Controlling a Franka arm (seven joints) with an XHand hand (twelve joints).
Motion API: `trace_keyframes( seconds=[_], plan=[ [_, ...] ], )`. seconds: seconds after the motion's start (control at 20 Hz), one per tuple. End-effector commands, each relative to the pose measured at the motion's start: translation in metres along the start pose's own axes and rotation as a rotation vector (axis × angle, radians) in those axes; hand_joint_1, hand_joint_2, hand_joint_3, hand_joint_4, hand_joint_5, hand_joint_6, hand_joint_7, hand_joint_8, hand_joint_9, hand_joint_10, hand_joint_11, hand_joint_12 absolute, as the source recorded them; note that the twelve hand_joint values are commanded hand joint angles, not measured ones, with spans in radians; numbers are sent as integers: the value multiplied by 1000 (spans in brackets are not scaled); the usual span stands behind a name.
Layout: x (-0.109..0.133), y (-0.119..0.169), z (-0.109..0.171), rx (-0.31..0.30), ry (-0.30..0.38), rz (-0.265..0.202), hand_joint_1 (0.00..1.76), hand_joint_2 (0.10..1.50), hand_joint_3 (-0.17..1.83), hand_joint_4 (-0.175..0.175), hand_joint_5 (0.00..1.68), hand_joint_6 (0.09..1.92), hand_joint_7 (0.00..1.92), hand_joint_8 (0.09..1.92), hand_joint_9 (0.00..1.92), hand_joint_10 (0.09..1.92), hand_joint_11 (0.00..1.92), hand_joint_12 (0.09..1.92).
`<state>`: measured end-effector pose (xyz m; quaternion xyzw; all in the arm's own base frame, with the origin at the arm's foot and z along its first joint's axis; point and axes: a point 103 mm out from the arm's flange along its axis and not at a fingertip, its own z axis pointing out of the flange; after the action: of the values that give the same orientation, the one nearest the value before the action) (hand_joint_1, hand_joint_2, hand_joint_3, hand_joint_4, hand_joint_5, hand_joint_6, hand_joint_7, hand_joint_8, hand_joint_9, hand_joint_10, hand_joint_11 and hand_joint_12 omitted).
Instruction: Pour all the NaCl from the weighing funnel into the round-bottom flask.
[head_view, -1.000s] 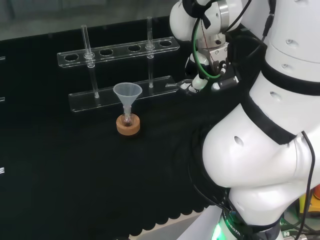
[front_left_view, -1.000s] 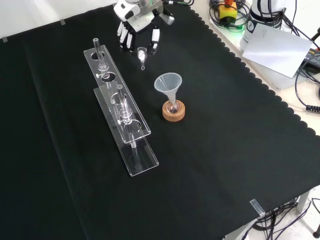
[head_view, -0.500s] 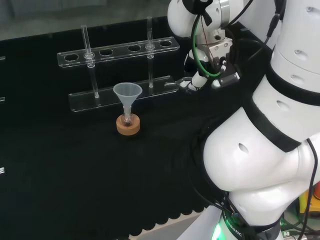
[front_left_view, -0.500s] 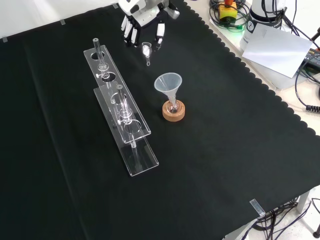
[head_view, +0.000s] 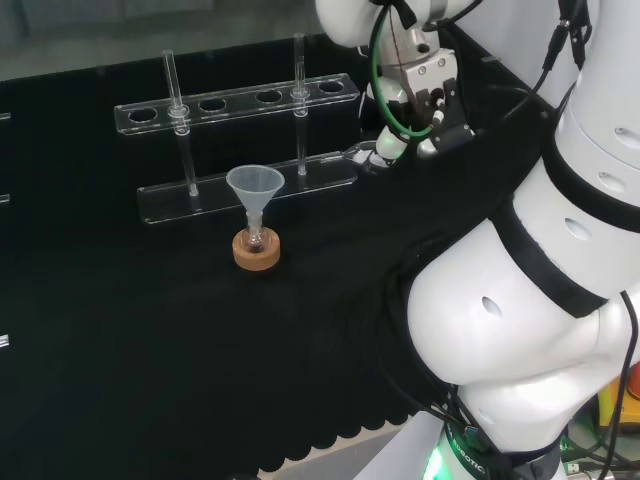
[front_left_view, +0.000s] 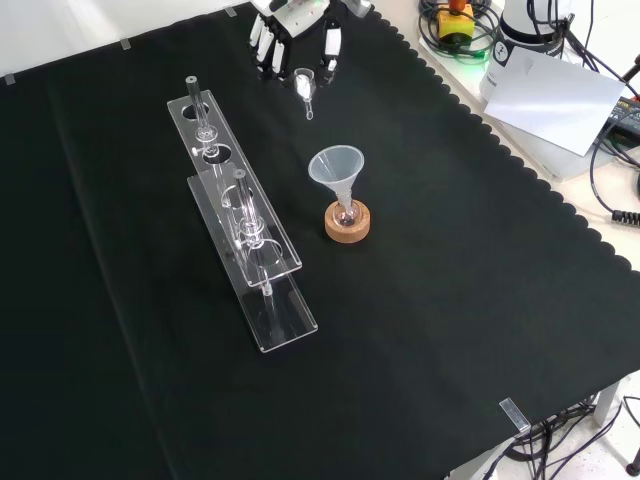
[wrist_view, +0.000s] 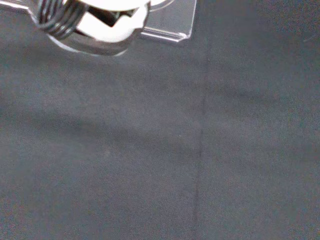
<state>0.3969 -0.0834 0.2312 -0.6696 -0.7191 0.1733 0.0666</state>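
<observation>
A small clear weighing funnel (front_left_view: 305, 87) hangs above the cloth, pinched between the fingers and thumb of my hand (front_left_view: 296, 28) at the top of the front view. In the head view the hand (head_view: 428, 112) is right of the rack's end, with the weighing funnel (head_view: 363, 155) sticking out to its left. The round-bottom flask (front_left_view: 346, 213) sits in a cork ring (front_left_view: 347, 226) with a clear plastic funnel (front_left_view: 336, 165) in its neck. It stands well apart from the hand, nearer the camera in the front view. What the weighing funnel holds cannot be made out.
A clear two-tier tube rack (front_left_view: 243, 225) with two glass tubes stands left of the flask in the front view. Its corner (wrist_view: 169, 26) appears in the wrist view beneath a blurred part of the hand (wrist_view: 92, 22). Cables and boxes lie past the cloth's scalloped edge (front_left_view: 520, 170).
The hand has risen and shifted toward the top right of the front view, carrying the weighing funnel with it. Flask, funnel and rack have stayed put.
</observation>
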Motion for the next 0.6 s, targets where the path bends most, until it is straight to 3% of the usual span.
trace_keyframes(
  seconds=[0.05, 0.6],
  plan=[
    [15, 3, -15, 4, -28, -18, 1114, 687, 630, 175, 1230, 736, 669, 589, 925, 399, 722, 1129],
    [41, 10, -29, 4, -79, -55, 1115, 684, 636, 175, 1231, 736, 707, 595, 952, 401, 743, 1134]
  ],
)
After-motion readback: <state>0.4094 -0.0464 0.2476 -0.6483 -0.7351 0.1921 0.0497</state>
